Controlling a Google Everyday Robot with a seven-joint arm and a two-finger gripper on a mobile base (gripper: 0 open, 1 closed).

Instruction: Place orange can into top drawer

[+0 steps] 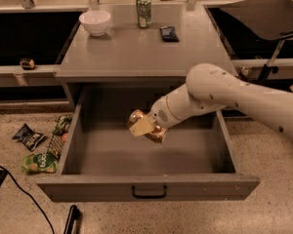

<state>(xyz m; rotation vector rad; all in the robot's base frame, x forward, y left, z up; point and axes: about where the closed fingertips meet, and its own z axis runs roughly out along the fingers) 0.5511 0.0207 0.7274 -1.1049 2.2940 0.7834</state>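
Litter at far left, snack bags point(31, 140), lies outside the top drawer point(112, 157) and is no matter for the move. On the cabinet top the white bowl point(95, 21), green can point(143, 11) and a small black thing point(169, 33) stand well behind, not in the way. The orange can point(156, 133) is clamped in the gripper point(145, 126), over approx. the drawer's middle. It seems above the floor, not resting, w/ its long axis tilted. The arm point(244, 96) comes from the right. Straight down looks free, and the drawer walls are well apart from the can.
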